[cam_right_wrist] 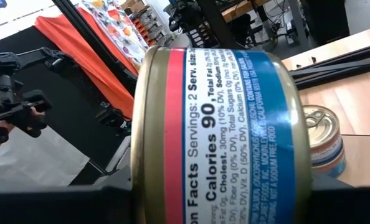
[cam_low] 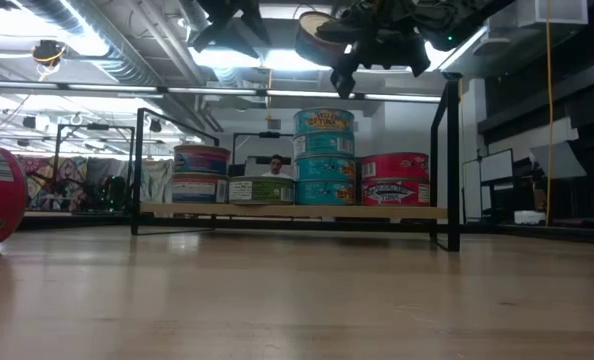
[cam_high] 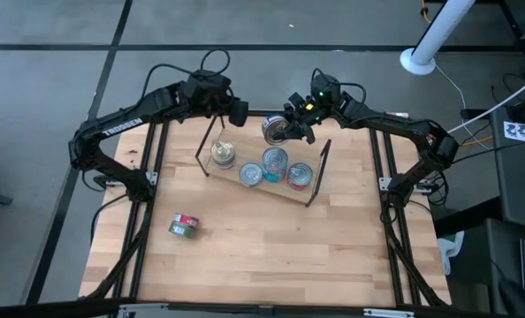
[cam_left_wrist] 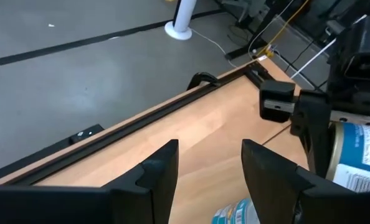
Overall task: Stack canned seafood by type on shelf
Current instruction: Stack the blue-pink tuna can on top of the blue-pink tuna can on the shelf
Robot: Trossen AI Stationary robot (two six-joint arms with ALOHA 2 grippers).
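Observation:
My right gripper (cam_high: pixel 294 129) is shut on a tin with a blue label and a red stripe (cam_right_wrist: pixel 235 124), held high above the far side of the shelf (cam_low: pixel 292 211). The shelf is a light-wood board on black wire legs. It carries several tins in stacks: a blue-labelled stack at the left (cam_low: pixel 201 172), a green tin (cam_low: pixel 267 190), a tall teal stack (cam_low: pixel 324 155) and a red stack (cam_low: pixel 394 178). One red-green tin (cam_high: pixel 185 227) lies on its side on the table near the left. My left gripper (cam_left_wrist: pixel 210 168) is open and empty, above the table's far edge. My right gripper holds the blue-labelled tin between its two fingers. The tin's two gold-rimmed flat ends (cam_right_wrist: pixel 141 174) face the fingers, and the tin hides the fingertips. The tin is turned on its side, its lid (cam_high: pixel 274 130) showing from above. It is lifted clear above the shelf's stacks.
The shelf's black wire end frames (cam_low: pixel 447 150) stand higher than the red stack. The table's black frame rails (cam_high: pixel 156 159) run along its left and right sides. Bare wood (cam_high: pixel 289 256) lies on the near side of the shelf. A white post (cam_high: pixel 430 40) stands on the floor beyond the table.

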